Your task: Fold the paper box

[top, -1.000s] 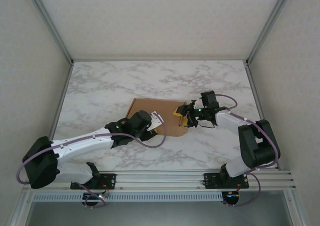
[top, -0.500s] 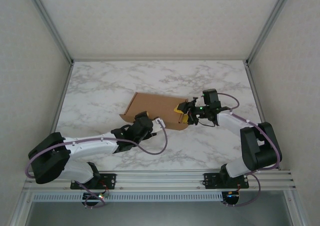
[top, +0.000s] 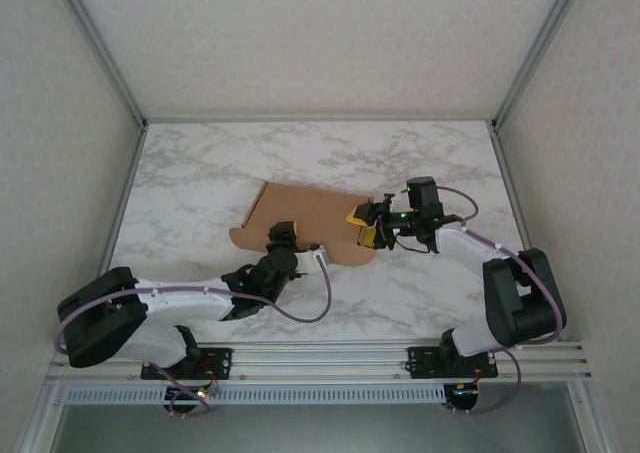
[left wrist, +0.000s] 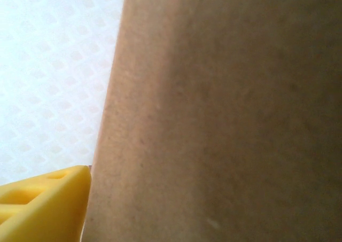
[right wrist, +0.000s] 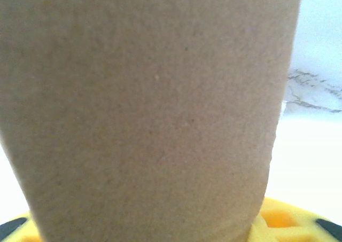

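Note:
The paper box (top: pixel 300 218) is a brown cardboard blank lying mid-table, its far-left flap raised a little. My left gripper (top: pixel 283 235) sits at the blank's near edge, jaws open. In the left wrist view, cardboard (left wrist: pixel 214 119) lies close across the lens and one yellow finger (left wrist: pixel 43 204) shows at the lower left corner; the other finger is hidden. My right gripper (top: pixel 364 227) is shut on the blank's right edge, a yellow finger on each side of a rounded flap. In the right wrist view that flap (right wrist: pixel 149 119) rises in front of the yellow fingers (right wrist: pixel 278 220).
The marble table (top: pixel 200 173) is bounded by white walls on the left, far and right sides. An aluminium rail (top: pixel 400 358) with both arm bases runs along the near edge. The right arm's elbow (top: pixel 515 283) stands near the right wall.
The left arm has moved little, its gripper turning at the blank's near edge and opening wider. The blank has shifted left and spread. The right gripper has barely moved.

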Motion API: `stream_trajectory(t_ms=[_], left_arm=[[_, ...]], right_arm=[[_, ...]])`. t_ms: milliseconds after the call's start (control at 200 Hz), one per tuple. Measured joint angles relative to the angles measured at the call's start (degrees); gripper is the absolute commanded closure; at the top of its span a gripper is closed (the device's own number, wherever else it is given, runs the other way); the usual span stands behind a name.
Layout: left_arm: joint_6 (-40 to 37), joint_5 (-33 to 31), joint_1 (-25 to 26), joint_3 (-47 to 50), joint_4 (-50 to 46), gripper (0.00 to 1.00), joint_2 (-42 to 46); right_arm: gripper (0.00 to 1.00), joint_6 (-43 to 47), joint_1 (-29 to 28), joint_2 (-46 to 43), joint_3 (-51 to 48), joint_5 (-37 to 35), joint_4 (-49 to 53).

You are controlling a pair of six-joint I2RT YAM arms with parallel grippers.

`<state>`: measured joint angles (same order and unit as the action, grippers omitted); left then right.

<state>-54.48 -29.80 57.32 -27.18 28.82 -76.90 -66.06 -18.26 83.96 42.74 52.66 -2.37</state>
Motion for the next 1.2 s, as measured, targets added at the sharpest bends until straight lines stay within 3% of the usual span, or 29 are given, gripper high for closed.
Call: stream_trajectory(t_ms=[160,310,481,671,801,846,1202], left_arm=[[-4.13,-4.50,0.74,0.63,4.72,0.24,-1.33],[-7.23,-8.83,0.92,0.59,8.11,0.37,-2.10],[-8.28,-10.62,1.64,-0.74,5.09,0.44,-1.46],[-7.10,-10.73,2.23,-2.73,-1.16,0.44,1.55],[-4.00,-10.58,2.25,-5.46,-8.37,0.44,3.56],[-2.32,-10.49,2.27,-7.08,-11.80,0.44,4.02],[13.03,-2.19,2.60,-27.12,-46.25,0.44,4.22]], right_arm=[[0.60,-0.74,0.00,-0.35,0.00,1.16,-0.28],[0.57,-1.09,0.02,-0.35,0.00,1.64,-0.44],[0.50,-1.11,0.09,-1.33,0.13,1.86,0.11],[0.27,-0.59,0.28,-3.28,0.48,2.01,1.64],[0.07,1.62,0.74,-4.81,1.05,1.29,5.42],[0.04,2.32,0.96,-5.62,1.33,0.87,7.15],[0.06,16.57,5.64,-20.48,9.03,-14.34,31.67]])
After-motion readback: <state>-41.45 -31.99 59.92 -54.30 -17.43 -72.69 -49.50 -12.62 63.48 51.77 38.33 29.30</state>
